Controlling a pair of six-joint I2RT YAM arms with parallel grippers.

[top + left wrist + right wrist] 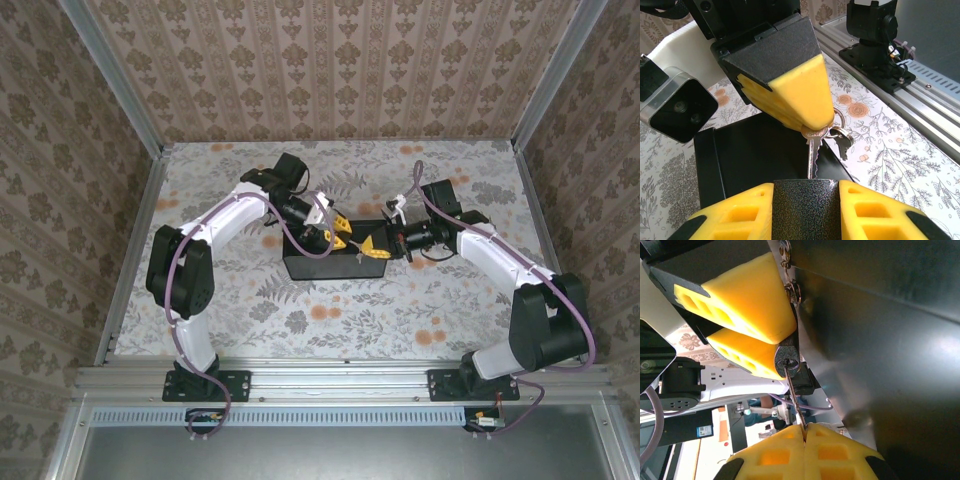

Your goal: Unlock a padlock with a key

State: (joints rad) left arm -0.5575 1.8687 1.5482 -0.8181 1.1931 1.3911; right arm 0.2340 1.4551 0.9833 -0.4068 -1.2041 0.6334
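Box (320, 268): black, on the table under both grippers.
Right gripper (804, 432): closed tight on the key (812, 157), pinching its head.
Key: the blade runs straight from the right fingertips to the padlock (807, 210); how deep it sits is hidden.
Padlock: clamped in the left gripper (340, 233), jaws narrow.
Next move: probably the right gripper twisting about the blade's axis.
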